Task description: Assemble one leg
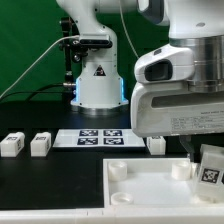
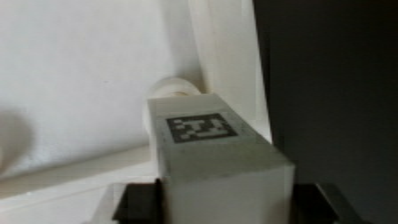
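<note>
My gripper [image 2: 217, 200] is shut on a leg [image 2: 217, 150], a small white block with a black-and-white tag on its face. In the exterior view the held leg [image 1: 209, 165] hangs at the right edge, just over the right end of the large white panel [image 1: 150, 190]. In the wrist view the leg's far end sits close to a round corner socket [image 2: 178, 86] of the panel [image 2: 80, 90]; whether they touch I cannot tell. My gripper [image 1: 200, 150] is mostly hidden behind the big white wrist housing.
Two more legs [image 1: 12, 145] [image 1: 41, 144] lie at the exterior view's left, and another leg [image 1: 155, 143] by the marker board [image 1: 100, 137]. The arm's base [image 1: 97, 85] stands behind it. Round sockets [image 1: 118, 171] [image 1: 180, 168] rise on the panel.
</note>
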